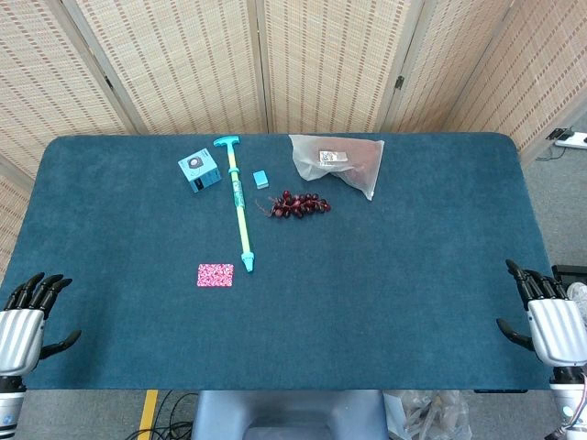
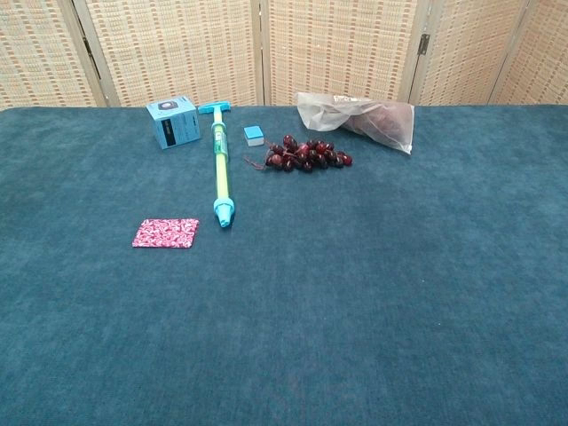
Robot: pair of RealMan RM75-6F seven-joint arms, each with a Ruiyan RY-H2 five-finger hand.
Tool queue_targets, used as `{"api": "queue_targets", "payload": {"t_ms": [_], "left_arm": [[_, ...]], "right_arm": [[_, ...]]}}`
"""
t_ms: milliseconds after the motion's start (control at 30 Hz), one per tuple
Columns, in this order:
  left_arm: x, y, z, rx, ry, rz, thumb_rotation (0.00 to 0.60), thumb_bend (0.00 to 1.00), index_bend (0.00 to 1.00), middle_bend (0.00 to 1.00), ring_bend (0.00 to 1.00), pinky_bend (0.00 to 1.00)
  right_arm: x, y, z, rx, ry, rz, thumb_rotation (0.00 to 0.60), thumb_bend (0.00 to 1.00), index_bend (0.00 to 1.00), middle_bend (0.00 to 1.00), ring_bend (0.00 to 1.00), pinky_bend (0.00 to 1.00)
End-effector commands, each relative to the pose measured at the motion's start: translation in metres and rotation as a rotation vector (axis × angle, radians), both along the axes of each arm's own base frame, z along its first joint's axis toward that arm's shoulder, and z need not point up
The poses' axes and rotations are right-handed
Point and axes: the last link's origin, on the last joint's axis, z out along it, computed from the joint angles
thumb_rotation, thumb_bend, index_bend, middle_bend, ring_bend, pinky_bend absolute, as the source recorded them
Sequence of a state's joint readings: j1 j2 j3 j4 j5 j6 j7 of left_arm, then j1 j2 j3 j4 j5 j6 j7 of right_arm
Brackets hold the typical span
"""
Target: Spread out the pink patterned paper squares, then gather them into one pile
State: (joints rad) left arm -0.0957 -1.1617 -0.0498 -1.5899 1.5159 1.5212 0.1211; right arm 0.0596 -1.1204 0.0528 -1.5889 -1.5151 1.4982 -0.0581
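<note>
The pink patterned paper squares [image 1: 215, 274] lie as one neat stack on the blue tabletop, left of centre; the chest view shows the same stack [image 2: 166, 232] flat on the cloth. My left hand [image 1: 27, 321] hovers at the near left table edge, fingers apart and holding nothing, well left of the stack. My right hand [image 1: 546, 312] is at the near right edge, also spread and holding nothing, far from the stack. Neither hand shows in the chest view.
A long teal and yellow pump [image 1: 238, 203] lies just right of the stack, pointing toward the near table edge. Behind are a blue box [image 1: 198, 170], a small blue cube [image 1: 261, 180], a grape bunch [image 1: 298, 204] and a plastic bag [image 1: 339, 161]. Woven screens stand behind the table.
</note>
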Motion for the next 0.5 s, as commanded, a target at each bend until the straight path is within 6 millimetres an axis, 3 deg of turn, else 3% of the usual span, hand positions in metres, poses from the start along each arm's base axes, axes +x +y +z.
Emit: {"api": "queue_targets", "payload": {"t_ms": [33,500], "left_arm": [[-0.0001,0.0001,-0.0007,0.001,0.003,0.0,0.6,0.18,0.22,0.2,0.12,0.19],[0.0047,0.0091,-0.0017,-0.033,-0.004,-0.043,0.6,0.18,0.24,0.2,0.13,0.19]], "right_arm": [[-0.0001,-0.0004,-0.0003,0.0,0.0,0.001,0.6,0.24,0.0,0.24,0.17,0.19],[0.0021,0.0006,0.0035,-0.02,-0.009,0.021,0.6,0.24,0.0,0.24,0.17,0.19]]}}
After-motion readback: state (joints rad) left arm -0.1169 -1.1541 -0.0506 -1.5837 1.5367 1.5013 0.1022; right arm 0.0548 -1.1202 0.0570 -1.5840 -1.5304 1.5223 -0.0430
